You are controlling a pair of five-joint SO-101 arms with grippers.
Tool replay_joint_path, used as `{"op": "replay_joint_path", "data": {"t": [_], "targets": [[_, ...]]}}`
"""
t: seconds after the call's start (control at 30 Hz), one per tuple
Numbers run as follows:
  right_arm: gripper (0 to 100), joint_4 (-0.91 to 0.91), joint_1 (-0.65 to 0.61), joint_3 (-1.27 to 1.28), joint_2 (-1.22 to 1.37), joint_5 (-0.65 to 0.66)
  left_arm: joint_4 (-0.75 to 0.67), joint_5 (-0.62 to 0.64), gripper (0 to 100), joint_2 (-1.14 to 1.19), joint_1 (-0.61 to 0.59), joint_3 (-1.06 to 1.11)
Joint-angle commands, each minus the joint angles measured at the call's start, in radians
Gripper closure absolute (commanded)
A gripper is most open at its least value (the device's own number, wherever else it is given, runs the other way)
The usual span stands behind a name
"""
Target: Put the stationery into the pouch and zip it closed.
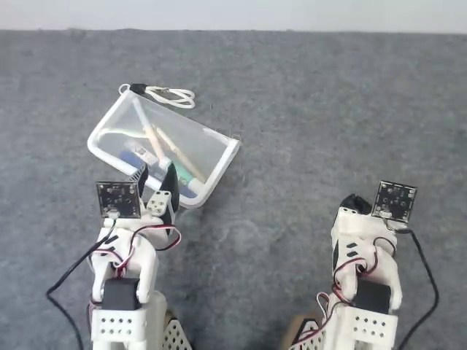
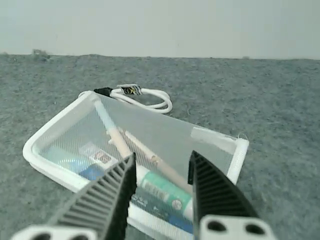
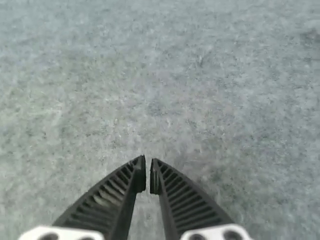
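A clear mesh pouch [image 1: 162, 148] with a white border lies on the grey carpet at the left. Inside it are pens, a pale stick and a green-and-blue item [image 2: 160, 192]. Its zipper pull with a white cord loop [image 1: 169, 95] rests at the far corner, also seen as the cord loop [image 2: 145, 96]. My left gripper [image 1: 157, 179] stands open at the pouch's near edge, its fingers [image 2: 117, 187] above the pouch with nothing between them. My right gripper [image 3: 148, 172] is shut and empty, low over bare carpet at the right, beside its arm [image 1: 365, 233].
Grey carpet [image 1: 306, 131] covers the whole table, with a pale wall [image 1: 233, 13] along the far edge. Both arm bases stand at the near edge.
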Motion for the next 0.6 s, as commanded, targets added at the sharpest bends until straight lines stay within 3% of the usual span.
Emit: {"op": "replay_joint_path", "data": {"t": [0.0, 0.37, 0.57], "targets": [[99.2, 0.059, -0.015, 0.017, 0.01, -0.009, 0.069, -0.003, 84, -0.015, -0.003, -0.012], [99.2, 0.369, -0.007, 0.017, 0.01, -0.002, 0.362, -0.003, 84, -0.014, -0.005, -0.012], [99.2, 0.378, -0.007, 0.017, 0.008, -0.002, 0.531, 0.002, 84, -0.017, -0.006, -0.012]]}}
